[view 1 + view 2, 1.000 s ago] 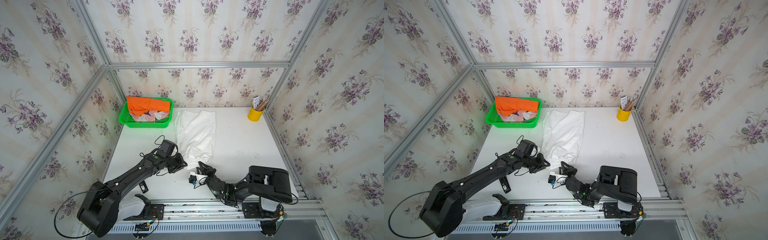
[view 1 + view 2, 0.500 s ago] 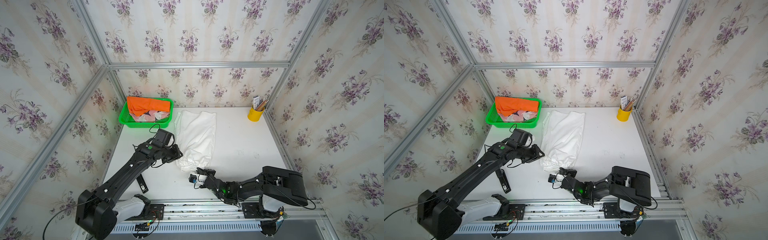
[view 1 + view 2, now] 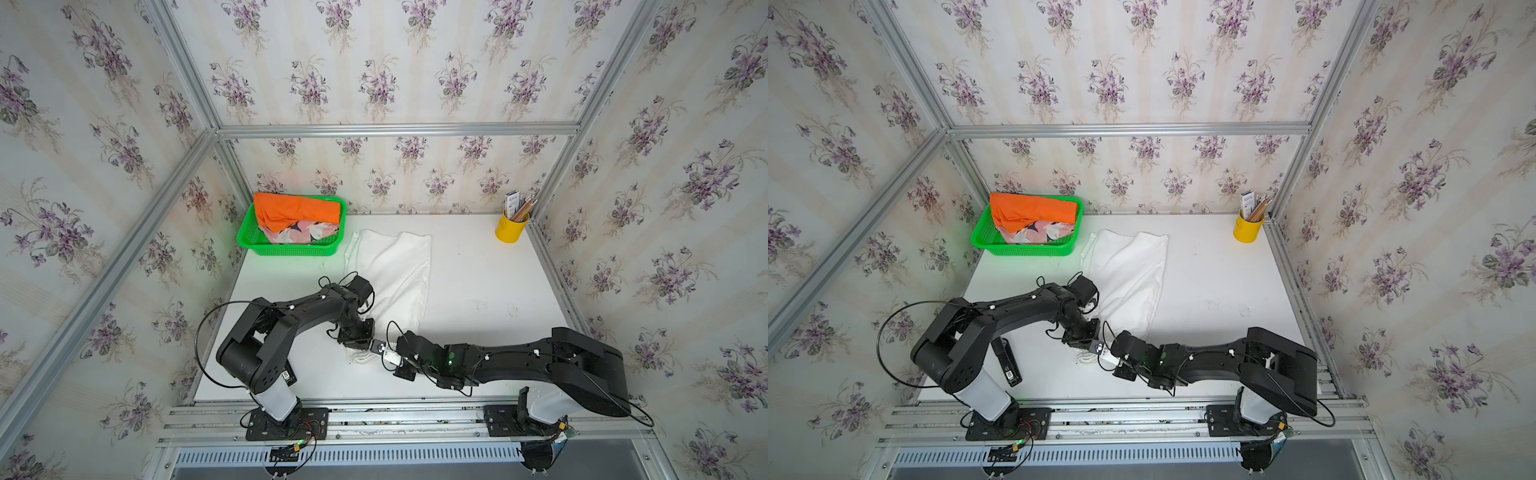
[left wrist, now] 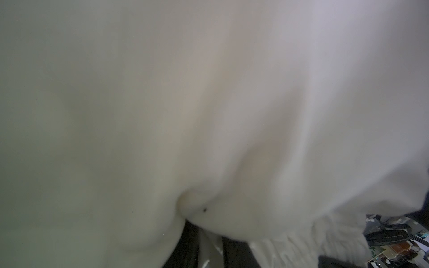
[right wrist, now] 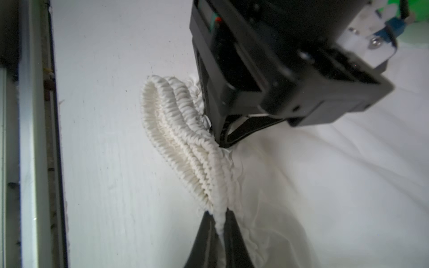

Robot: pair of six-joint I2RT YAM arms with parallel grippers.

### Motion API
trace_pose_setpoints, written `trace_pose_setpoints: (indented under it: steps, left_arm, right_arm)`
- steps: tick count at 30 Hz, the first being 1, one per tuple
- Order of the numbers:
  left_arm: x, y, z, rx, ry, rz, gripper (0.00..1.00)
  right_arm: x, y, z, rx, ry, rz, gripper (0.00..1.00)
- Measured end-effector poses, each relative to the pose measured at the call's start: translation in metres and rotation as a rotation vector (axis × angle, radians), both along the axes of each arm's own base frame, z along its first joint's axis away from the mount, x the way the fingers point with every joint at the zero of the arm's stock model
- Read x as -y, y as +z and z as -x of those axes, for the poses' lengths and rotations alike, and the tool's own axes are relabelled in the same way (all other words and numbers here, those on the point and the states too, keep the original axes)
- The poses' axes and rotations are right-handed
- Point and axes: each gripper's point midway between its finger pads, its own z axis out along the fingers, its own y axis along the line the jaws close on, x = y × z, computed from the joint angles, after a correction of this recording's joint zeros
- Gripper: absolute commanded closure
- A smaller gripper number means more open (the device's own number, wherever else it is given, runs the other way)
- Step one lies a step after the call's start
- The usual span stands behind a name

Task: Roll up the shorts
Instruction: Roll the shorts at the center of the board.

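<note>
The white shorts (image 3: 399, 270) lie lengthwise on the table, and their gathered waistband (image 5: 185, 139) is bunched at the front. My right gripper (image 5: 221, 222) is shut on that waistband, low over the table (image 3: 371, 356). My left gripper (image 3: 360, 345) points down onto the same bunch from the left, close beside the right one (image 5: 226, 139). In the left wrist view white cloth fills the frame. A strip of it sits between the narrowly parted fingers (image 4: 188, 246), and a grip cannot be made out. The orange shorts (image 3: 297, 210) and pink printed shorts (image 3: 299, 232) lie in the basket.
The green basket (image 3: 291, 249) stands at the back left, next to the shorts' far end. A yellow cup of pencils (image 3: 510, 228) sits in the back right corner. A black oblong object (image 3: 1007, 361) lies by the left arm's base. A metal rail (image 5: 34, 139) runs along the front edge.
My left gripper came forward from the shorts' left edge down onto the waistband. The right arm stretched out flatter, its gripper shifting slightly left and closing on the waistband.
</note>
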Motion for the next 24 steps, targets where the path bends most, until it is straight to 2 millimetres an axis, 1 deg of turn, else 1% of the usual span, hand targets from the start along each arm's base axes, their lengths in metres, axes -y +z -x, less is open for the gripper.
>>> trace_pose_setpoints:
  steps: [2, 4, 5, 7, 9, 10, 11, 12, 13, 17, 19, 24]
  left_arm:
    - [0.0, 0.001, -0.002, 0.005, 0.003, 0.003, 0.68]
    - [-0.007, 0.005, -0.008, 0.061, 0.011, -0.021, 0.61]
    - [-0.013, 0.01, -0.013, 0.109, 0.02, -0.038, 0.58]
    - [-0.027, 0.028, -0.022, 0.213, 0.051, -0.057, 0.53]
    - [-0.037, 0.041, -0.032, 0.285, 0.086, -0.063, 0.47]
    - [-0.046, 0.047, -0.037, 0.318, 0.11, -0.076, 0.46]
    - [-0.051, 0.051, -0.039, 0.338, 0.126, -0.087, 0.46]
    - [-0.058, 0.055, -0.042, 0.36, 0.14, -0.101, 0.41]
    - [-0.061, 0.056, -0.042, 0.368, 0.142, -0.107, 0.38]
    - [-0.064, 0.06, -0.039, 0.383, 0.128, -0.103, 0.32]
    - [-0.063, 0.061, -0.038, 0.385, 0.118, -0.095, 0.32]
    - [-0.06, 0.06, -0.039, 0.372, 0.101, -0.087, 0.3]
  right_arm:
    - [-0.002, 0.0, -0.002, -0.104, 0.008, -0.004, 1.0]
    - [-0.005, -0.001, -0.006, -0.21, 0.009, -0.017, 1.0]
    - [-0.007, -0.001, -0.009, -0.261, 0.009, -0.028, 1.0]
    - [-0.011, -0.003, -0.017, -0.369, 0.007, -0.049, 1.0]
    - [-0.016, -0.006, -0.026, -0.472, -0.005, -0.063, 1.0]
    - [-0.018, -0.007, -0.031, -0.531, -0.014, -0.071, 1.0]
    - [-0.021, -0.008, -0.036, -0.571, -0.017, -0.078, 1.0]
    - [-0.023, -0.008, -0.04, -0.618, -0.027, -0.084, 1.0]
    - [-0.025, -0.009, -0.046, -0.66, -0.034, -0.091, 1.0]
    - [-0.027, -0.014, -0.065, -0.826, -0.09, -0.11, 1.0]
    - [-0.029, -0.015, -0.075, -0.914, -0.123, -0.126, 1.0]
    - [-0.024, -0.022, -0.078, -1.104, -0.189, -0.136, 1.0]
